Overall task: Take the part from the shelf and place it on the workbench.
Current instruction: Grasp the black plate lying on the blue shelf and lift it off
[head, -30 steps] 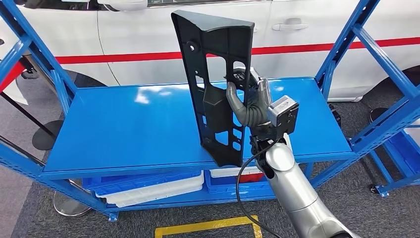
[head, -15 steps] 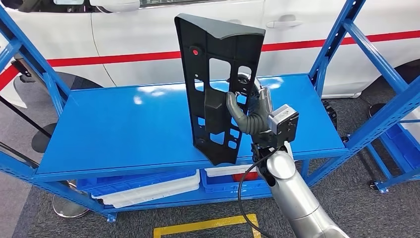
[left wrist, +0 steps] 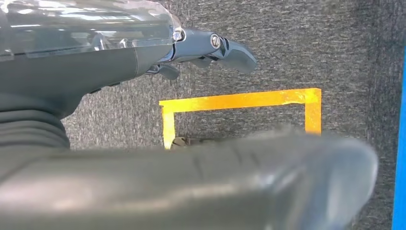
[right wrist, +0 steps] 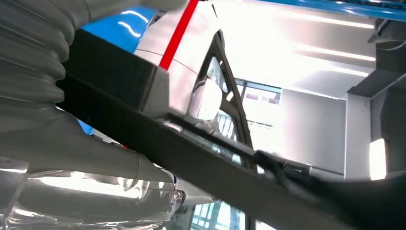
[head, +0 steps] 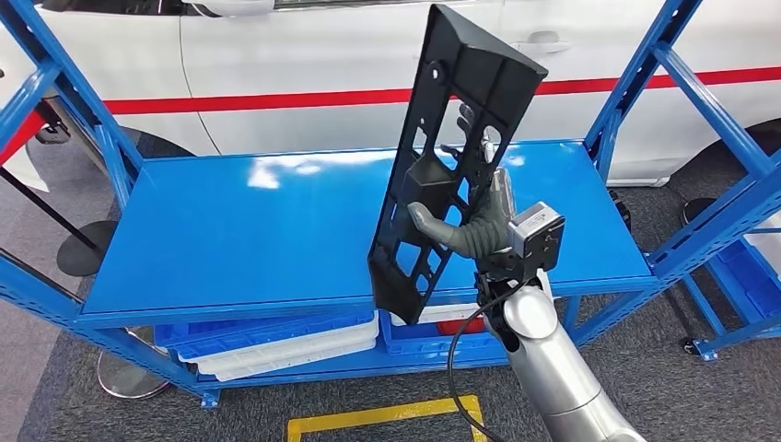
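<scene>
One right hand (head: 465, 221) grips the tilted black part (head: 451, 157), which partly hides its fingers; left hand (left wrist: 143, 96) empty.

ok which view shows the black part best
The head view: the whole part shows tilted above the blue shelf, held by the right hand. The right wrist view catches only a close, blurred stretch; the left wrist view faces the floor.

We are in a car workshop.
We see a white car (head: 304, 64) with a red stripe parked behind a blue metal shelf (head: 276, 221), plastic bins (head: 276, 345) under it, and yellow tape (head: 387, 419) on the grey floor.
</scene>
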{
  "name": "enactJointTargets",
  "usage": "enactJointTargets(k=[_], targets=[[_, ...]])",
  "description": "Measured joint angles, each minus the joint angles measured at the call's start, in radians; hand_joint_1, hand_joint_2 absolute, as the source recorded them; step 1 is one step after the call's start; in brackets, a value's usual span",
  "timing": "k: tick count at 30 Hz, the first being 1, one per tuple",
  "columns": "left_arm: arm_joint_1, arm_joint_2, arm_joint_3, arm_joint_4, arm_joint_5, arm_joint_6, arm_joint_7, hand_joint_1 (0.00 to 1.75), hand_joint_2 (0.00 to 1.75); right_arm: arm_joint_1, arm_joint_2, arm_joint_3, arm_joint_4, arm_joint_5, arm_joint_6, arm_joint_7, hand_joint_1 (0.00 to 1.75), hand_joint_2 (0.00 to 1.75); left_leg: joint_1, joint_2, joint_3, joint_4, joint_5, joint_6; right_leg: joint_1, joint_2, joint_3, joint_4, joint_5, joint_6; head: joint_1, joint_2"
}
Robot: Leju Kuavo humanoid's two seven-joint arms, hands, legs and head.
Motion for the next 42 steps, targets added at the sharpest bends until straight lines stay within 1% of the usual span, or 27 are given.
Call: enactJointTargets(k=[2, 4, 6, 7, 9, 10, 11, 12, 13, 15, 16, 17, 20, 22, 25, 26, 27, 28, 30, 32, 34, 35, 37, 38, 40, 41, 42], targets=[[-0.001, 0.000, 0.000, 0.000, 0.000, 0.002, -0.001, 0.00, 0.00, -0.001, -0.001, 0.000, -0.003, 0.001, 0.006, 0.002, 1.75, 1.75, -0.003, 0.000, -0.003, 0.004, -0.002, -0.009, 0.004, 0.001, 0.029, -0.066, 0.016, -0.007, 0.000, 0.000], [-0.001, 0.000, 0.000, 0.000, -0.001, 0.003, -0.002, 0.00, 0.00, 0.000, -0.002, 0.000, -0.005, 0.002, 0.013, 0.003, 1.75, 1.75, -0.004, 0.000, -0.004, 0.003, -0.002, -0.019, 0.005, 0.002, 0.029, -0.070, 0.017, -0.016, 0.000, 0.000], [-0.001, 0.000, 0.000, 0.000, -0.001, 0.004, -0.003, 0.00, 0.00, 0.000, -0.004, 0.000, -0.006, 0.004, 0.017, 0.003, 1.75, 1.75, -0.003, 0.000, -0.013, 0.025, -0.020, -0.031, 0.001, 0.000, 0.031, -0.076, 0.021, -0.028, 0.000, 0.000], [-0.001, 0.000, 0.000, 0.000, -0.001, 0.004, -0.004, 0.00, 0.00, 0.000, -0.004, 0.000, -0.007, 0.004, 0.017, 0.003, 1.75, 1.75, -0.002, 0.000, -0.029, 0.063, -0.045, -0.037, -0.002, -0.001, 0.032, -0.080, 0.022, -0.034, 0.000, 0.000], [0.000, 0.000, 0.000, 0.000, -0.002, 0.005, -0.006, 0.00, 0.00, 0.000, -0.004, 0.000, -0.008, 0.005, 0.018, 0.003, 1.75, 1.75, 0.002, 0.001, -0.086, 0.192, -0.110, -0.046, -0.001, -0.004, 0.032, -0.080, 0.022, -0.040, 0.000, 0.000], [0.000, 0.000, 0.000, 0.000, -0.003, 0.005, -0.006, 0.00, 0.00, 0.001, -0.004, 0.000, -0.008, 0.005, 0.018, 0.003, 1.75, 1.75, 0.004, 0.001, -0.116, 0.257, -0.134, -0.049, -0.001, -0.004, 0.031, -0.080, 0.022, -0.040, 0.000, 0.000], [0.001, 0.000, 0.000, 0.000, -0.004, 0.004, -0.007, 0.00, 0.00, 0.002, -0.004, 0.000, -0.008, 0.005, 0.018, 0.004, 1.75, 1.75, 0.006, 0.001, -0.134, 0.293, -0.140, -0.052, -0.001, -0.004, 0.031, -0.079, 0.022, -0.040, 0.000, 0.000], [0.001, 0.000, 0.000, 0.000, -0.006, 0.004, -0.007, 0.00, 0.00, 0.003, -0.004, 0.000, -0.009, 0.005, 0.018, 0.004, 1.75, 1.75, 0.007, 0.001, -0.133, 0.291, -0.127, -0.052, -0.001, -0.004, 0.031, -0.079, 0.022, -0.040, 0.000, 0.000], [0.000, 0.000, 0.000, 0.000, -0.007, 0.004, -0.007, 0.00, 0.00, 0.004, -0.004, 0.001, -0.010, 0.006, 0.018, 0.005, 1.75, 1.75, 0.008, 0.001, -0.113, 0.248, -0.095, -0.051, -0.001, -0.003, 0.032, -0.078, 0.021, -0.039, 0.000, 0.000], [-0.002, 0.001, 0.000, 0.000, -0.010, 0.004, -0.007, 0.00, 0.00, 0.003, -0.004, 0.001, -0.013, 0.006, 0.019, 0.005, 1.75, 1.75, 0.008, 0.001, -0.043, 0.102, -0.029, -0.045, -0.001, -0.002, 0.035, -0.076, 0.019, -0.034, 0.000, 0.000], [-0.003, 0.001, 0.000, 0.000, -0.010, 0.004, -0.007, 0.00, 0.00, 0.001, -0.004, 0.000, -0.015, 0.006, 0.018, 0.006, 1.75, 1.75, 0.006, 0.001, -0.017, 0.045, -0.011, -0.039, 0.001, -0.002, 0.035, -0.075, 0.018, -0.029, 0.000, 0.000], [-0.004, 0.002, 0.000, 0.000, -0.010, 0.005, -0.007, 0.00, 0.00, -0.001, -0.004, 0.000, -0.017, 0.006, 0.018, 0.006, 1.75, 1.75, 0.003, 0.001, -0.003, 0.014, -0.005, -0.034, 0.001, -0.002, 0.034, -0.074, 0.018, -0.024, 0.000, 0.000], [-0.004, 0.002, -0.001, 0.000, -0.011, 0.006, -0.005, 0.00, 0.00, -0.002, -0.005, -0.002, -0.026, 0.006, 0.018, 0.006, 1.75, 1.75, 0.000, -0.001, -0.001, 0.001, -0.003, -0.015, 0.001, -0.001, 0.031, -0.073, 0.018, -0.005, 0.000, 0.000], [-0.004, 0.002, -0.001, 0.000, -0.012, 0.006, -0.004, 0.00, 0.00, 0.002, -0.008, -0.006, -0.035, 0.007, 0.018, 0.006, 1.75, 1.75, 0.004, 0.000, 0.002, -0.007, 0.003, -0.002, 0.000, -0.001, 0.016, -0.036, -0.011, 0.003, 0.000, 0.000], [-0.004, 0.002, -0.001, 0.000, -0.014, 0.006, -0.004, 0.00, 0.00, 0.015, -0.014, -0.010, -0.042, 0.008, 0.016, 0.006, 1.75, 1.75, 0.004, 0.001, -0.001, -0.008, 0.006, 0.006, -0.001, -0.001, -0.070, 0.147, -0.103, 0.010, 0.000, 0.000], [-0.003, 0.002, -0.001, 0.000, -0.014, 0.006, -0.004, 0.00, 0.00, 0.021, -0.015, -0.011, -0.044, 0.008, 0.015, 0.006, 1.75, 1.75, 0.003, 0.001, -0.002, -0.008, 0.006, 0.007, -0.002, -0.001, -0.093, 0.195, -0.115, 0.011, 0.000, 0.000], [-0.002, 0.002, -0.001, 0.000, -0.014, 0.006, -0.004, 0.00, 0.00, 0.027, -0.016, -0.012, -0.046, 0.008, 0.014, 0.006, 1.75, 1.75, 0.003, 0.000, -0.002, -0.007, 0.006, 0.007, -0.002, -0.001, -0.099, 0.206, -0.109, 0.012, 0.000, 0.000], [-0.002, 0.001, -0.001, 0.000, -0.014, 0.006, -0.004, 0.00, 0.00, 0.031, -0.017, -0.013, -0.048, 0.008, 0.014, 0.005, 1.75, 1.75, 0.003, 0.000, -0.002, -0.006, 0.005, 0.006, -0.002, -0.001, -0.086, 0.179, -0.084, 0.010, 0.000, 0.000], [-0.002, 0.001, -0.001, 0.000, -0.015, 0.006, -0.004, 0.00, 0.00, 0.033, -0.018, -0.016, -0.055, 0.008, 0.014, 0.004, 1.75, 1.75, 0.002, -0.001, -0.001, -0.002, 0.003, 0.003, -0.001, -0.001, -0.018, 0.041, -0.018, 0.003, 0.000, 0.000], [-0.003, 0.000, -0.001, 0.000, -0.016, 0.007, -0.003, 0.00, 0.00, 0.033, -0.018, -0.018, -0.061, 0.006, 0.015, 0.001, 1.75, 1.75, -0.001, -0.002, -0.004, 0.003, 0.000, -0.005, 0.004, -0.001, 0.028, -0.059, 0.015, -0.006, 0.000, 0.000], [-0.003, 0.000, -0.001, 0.000, -0.017, 0.009, -0.001, 0.00, 0.00, 0.033, -0.019, -0.020, -0.065, 0.001, 0.018, -0.002, 1.75, 1.75, -0.003, -0.002, -0.006, 0.003, 0.001, -0.015, 0.008, 0.000, 0.030, -0.072, 0.016, -0.012, 0.000, 0.000], [-0.003, 0.001, -0.001, 0.000, -0.016, 0.009, 0.000, 0.00, 0.00, 0.033, -0.020, -0.022, -0.065, -0.002, 0.019, -0.004, 1.75, 1.75, -0.003, -0.001, -0.006, 0.003, -0.001, -0.020, 0.005, 0.000, 0.031, -0.074, 0.018, -0.017, 0.000, 0.000], [-0.003, 0.001, -0.001, 0.000, -0.013, 0.012, 0.002, 0.00, 0.00, 0.031, -0.021, -0.024, -0.067, -0.007, 0.025, -0.009, 1.75, 1.75, -0.003, -0.001, -0.017, 0.032, -0.024, -0.029, -0.002, -0.002, 0.034, -0.081, 0.022, -0.029, 0.000, 0.000], [-0.003, 0.001, -0.001, 0.000, -0.012, 0.014, 0.002, 0.00, 0.00, 0.031, -0.021, -0.024, -0.068, -0.009, 0.028, -0.011, 1.75, 1.75, -0.002, 0.000, -0.036, 0.076, -0.051, -0.033, -0.005, -0.003, 0.035, -0.084, 0.024, -0.033, 0.000, 0.000], [-0.003, 0.001, -0.001, 0.000, -0.010, 0.017, 0.002, 0.00, 0.00, 0.030, -0.021, -0.024, -0.068, -0.014, 0.034, -0.015, 1.75, 1.75, 0.001, 0.000, -0.095, 0.206, -0.114, -0.040, -0.003, -0.004, 0.034, -0.083, 0.024, -0.036, 0.000, 0.000], [-0.003, 0.001, -0.001, 0.000, -0.009, 0.018, 0.001, 0.00, 0.00, 0.030, -0.021, -0.024, -0.068, -0.017, 0.036, -0.016, 1.75, 1.75, 0.003, 0.000, -0.121, 0.260, -0.131, -0.043, -0.002, -0.004, 0.033, -0.083, 0.024, -0.036, 0.000, 0.000], [-0.002, 0.001, -0.001, 0.000, -0.008, 0.018, -0.001, 0.00, 0.00, 0.029, -0.021, -0.024, -0.068, -0.019, 0.037, -0.017, 1.75, 1.75, 0.003, 0.000, -0.132, 0.282, -0.130, -0.044, -0.002, -0.004, 0.033, -0.082, 0.024, -0.036, 0.000, 0.000]])
